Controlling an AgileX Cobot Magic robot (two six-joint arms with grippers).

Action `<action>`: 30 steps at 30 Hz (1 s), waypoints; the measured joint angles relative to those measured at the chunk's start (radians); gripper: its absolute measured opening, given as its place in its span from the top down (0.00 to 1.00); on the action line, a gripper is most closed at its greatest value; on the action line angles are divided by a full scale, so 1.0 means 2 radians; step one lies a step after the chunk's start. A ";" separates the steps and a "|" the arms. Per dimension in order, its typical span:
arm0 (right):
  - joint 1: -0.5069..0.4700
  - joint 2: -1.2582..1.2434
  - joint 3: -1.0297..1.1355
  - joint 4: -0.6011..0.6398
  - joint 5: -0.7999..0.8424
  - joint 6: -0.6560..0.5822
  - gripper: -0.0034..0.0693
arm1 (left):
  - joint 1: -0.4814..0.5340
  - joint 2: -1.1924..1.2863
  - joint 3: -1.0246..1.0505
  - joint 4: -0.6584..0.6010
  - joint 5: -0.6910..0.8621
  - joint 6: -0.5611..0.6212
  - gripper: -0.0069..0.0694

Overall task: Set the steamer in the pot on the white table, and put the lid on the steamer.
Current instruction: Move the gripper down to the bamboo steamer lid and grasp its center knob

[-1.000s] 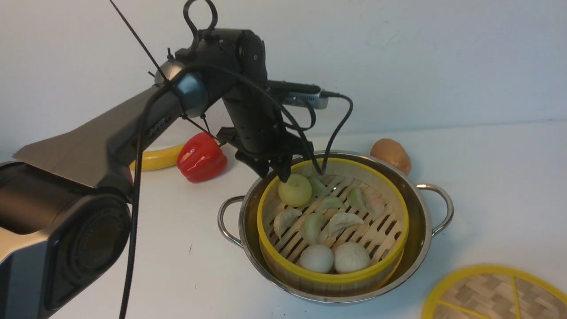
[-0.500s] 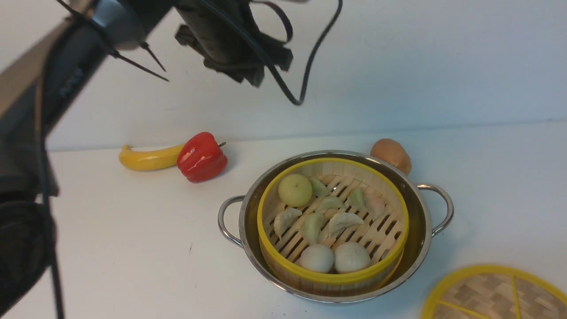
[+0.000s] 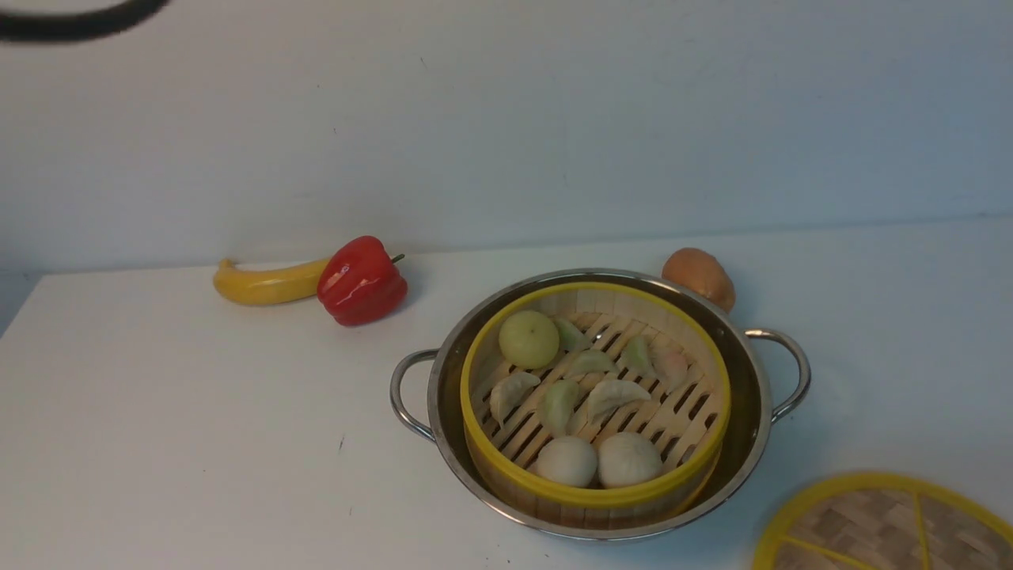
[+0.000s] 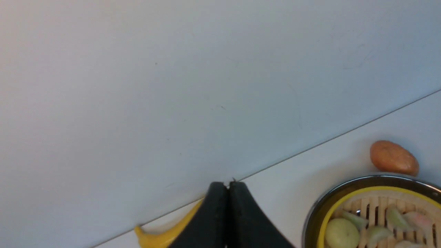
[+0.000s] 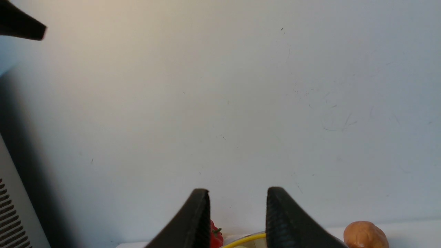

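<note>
Steamer: there it is, the steamer [image 3: 593, 499] sitting down inside the pot [image 3: 748, 412], its top uncovered. 1 greenish bun lies at 11 o'clock, 2 white buns at 6 o'clock, and dumplings between.
Pot: on the worktop [image 3: 198, 412], with 1 loop handle at 9 o'clock and 1 at 3.
Lid: flat on the worktop at 4 o'clock from the pot, apart from it, cut off by the front view's corner [image 3: 878, 526].
Around the pot: a red pepper [image 3: 362, 281] at 10 o'clock, well apart. A banana [image 3: 265, 283] lies at the pepper's 9 o'clock, up against it. A brown lump [image 3: 699, 277] sits at 1 o'clock, just beside the rim.
Left hand: clenched [image 4: 227, 186], fingers pressed together and empty, with the banana partly hidden behind them.
Right hand: released [image 5: 238, 190], fingers apart, with the bare wall showing between them.
</note>
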 joint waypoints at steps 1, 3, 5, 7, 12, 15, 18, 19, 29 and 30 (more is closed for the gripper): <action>0.000 0.000 0.000 0.000 0.000 0.000 0.62 | 0.000 -0.036 0.044 0.010 0.000 0.000 0.94; 0.000 0.000 0.000 0.000 0.000 0.000 0.62 | 0.000 -0.084 0.114 0.022 -0.004 -0.002 0.94; 0.000 0.000 0.000 0.000 0.000 0.000 0.62 | 0.000 -0.142 0.205 0.027 -0.026 -0.016 0.94; 0.000 0.000 0.000 0.001 0.000 0.000 0.62 | 0.000 -0.197 0.290 0.029 -0.064 -0.033 0.94; 0.000 0.000 0.000 0.001 0.000 0.000 0.62 | 0.000 -0.348 0.497 0.030 -0.143 -0.089 0.94; 0.000 0.000 -0.007 -0.002 0.001 0.000 0.62 | 0.000 -0.415 0.574 0.031 -0.168 -0.124 0.94; 0.000 0.006 -0.049 -0.011 0.017 0.002 0.62 | 0.000 -0.485 0.637 0.040 -0.185 -0.155 0.94; 0.000 0.014 -0.072 -0.018 0.029 0.003 0.62 | 0.000 -0.493 0.640 0.041 -0.187 -0.157 0.94; 0.028 0.236 -0.308 -0.125 0.140 0.009 0.62 | 0.000 -0.524 0.654 0.067 -0.145 -0.160 0.94; 0.042 0.271 -0.329 -0.133 0.143 0.009 0.62 | 0.000 -0.524 0.654 0.067 -0.135 -0.160 0.94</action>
